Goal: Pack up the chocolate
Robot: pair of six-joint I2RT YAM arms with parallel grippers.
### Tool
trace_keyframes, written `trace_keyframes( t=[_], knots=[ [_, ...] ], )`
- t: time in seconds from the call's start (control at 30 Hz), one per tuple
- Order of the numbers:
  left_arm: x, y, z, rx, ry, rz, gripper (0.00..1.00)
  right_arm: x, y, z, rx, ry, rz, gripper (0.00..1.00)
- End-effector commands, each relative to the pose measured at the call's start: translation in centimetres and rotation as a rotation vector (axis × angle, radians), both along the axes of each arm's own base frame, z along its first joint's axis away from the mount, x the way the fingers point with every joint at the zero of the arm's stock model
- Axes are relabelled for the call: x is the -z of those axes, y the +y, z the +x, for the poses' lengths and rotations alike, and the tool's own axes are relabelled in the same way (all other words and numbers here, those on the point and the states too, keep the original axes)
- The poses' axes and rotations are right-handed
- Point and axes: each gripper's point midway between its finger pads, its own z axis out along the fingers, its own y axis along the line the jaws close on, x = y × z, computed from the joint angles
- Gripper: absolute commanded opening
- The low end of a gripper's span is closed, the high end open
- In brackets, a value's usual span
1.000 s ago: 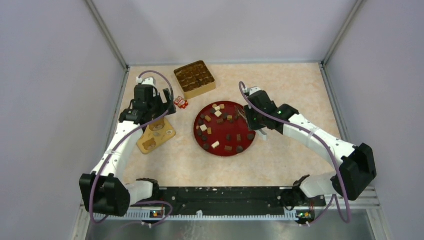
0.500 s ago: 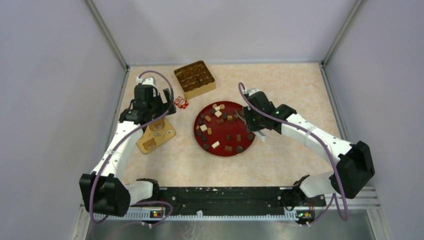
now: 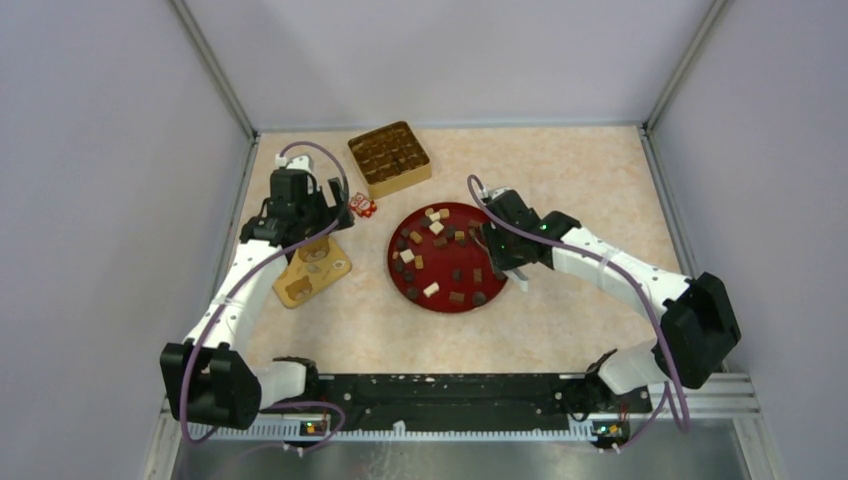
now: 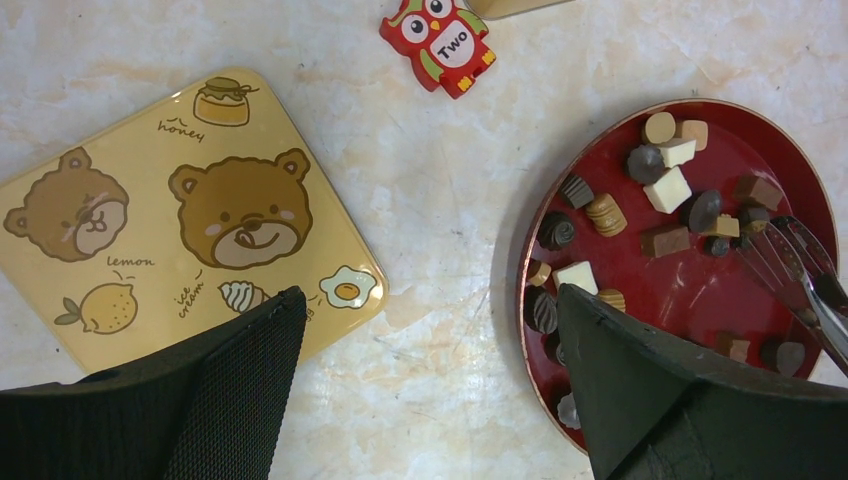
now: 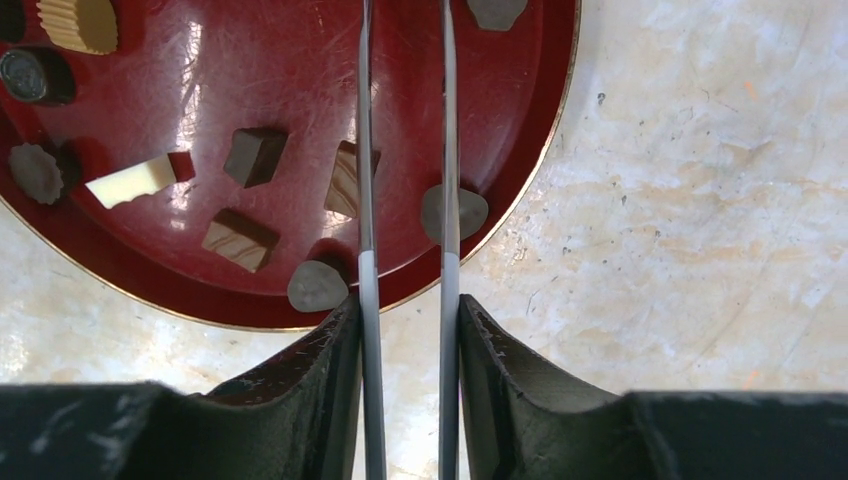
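Note:
Several chocolates, dark lumps and tan or white cubes, lie on a red plate (image 3: 445,308), also in the left wrist view (image 4: 640,282). My right gripper (image 3: 497,252) (image 5: 405,305) is shut on metal tongs (image 5: 362,150) over the plate's right side. The tong arms stand apart with nothing between them. A marbled piece (image 5: 343,180) lies by the left arm and a dark lump (image 5: 466,212) by the right; the tong tips run out of that view. The tongs also show in the left wrist view (image 4: 790,262). My left gripper (image 3: 318,222) (image 4: 430,300) is open and empty between lid and plate.
A gold box (image 3: 389,158) with an empty, divided brown tray in it stands behind the plate. The bear-printed tan lid (image 3: 312,270) (image 4: 190,225) lies at the left. A small red-and-white owl lies between box and lid. Grey walls close in three sides.
My right gripper with the tongs has moved down a little over the plate's right side. The left arm has not moved.

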Motion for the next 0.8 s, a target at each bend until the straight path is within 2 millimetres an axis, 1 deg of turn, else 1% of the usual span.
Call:
trace_keyframes(
  t=[0.0, 0.33, 0.47, 0.53, 0.77],
  knots=[
    [-0.6, -0.6, 0.8, 0.019, -0.041, -0.025, 0.99, -0.8, 0.5, 0.8, 0.009, -0.044, -0.003, 0.38],
    [-0.6, -0.3, 0.7, 0.014, -0.043, -0.011, 0.99, -0.5, 1.4, 1.7, -0.001, -0.052, -0.010, 0.39],
    [-0.5, -0.3, 0.6, 0.015, -0.042, -0.010, 0.99, -0.6, 1.5, 1.7, -0.004, -0.054, -0.007, 0.35],
    [-0.5, -0.3, 0.7, 0.015, -0.042, -0.009, 0.99, -0.9, 1.5, 1.7, -0.004, -0.059, -0.007, 0.30],
    [-0.5, -0.3, 0.7, 0.015, -0.043, -0.009, 0.99, -2.6, 1.7, 1.5, -0.019, -0.072, 0.017, 0.04]
  ],
)
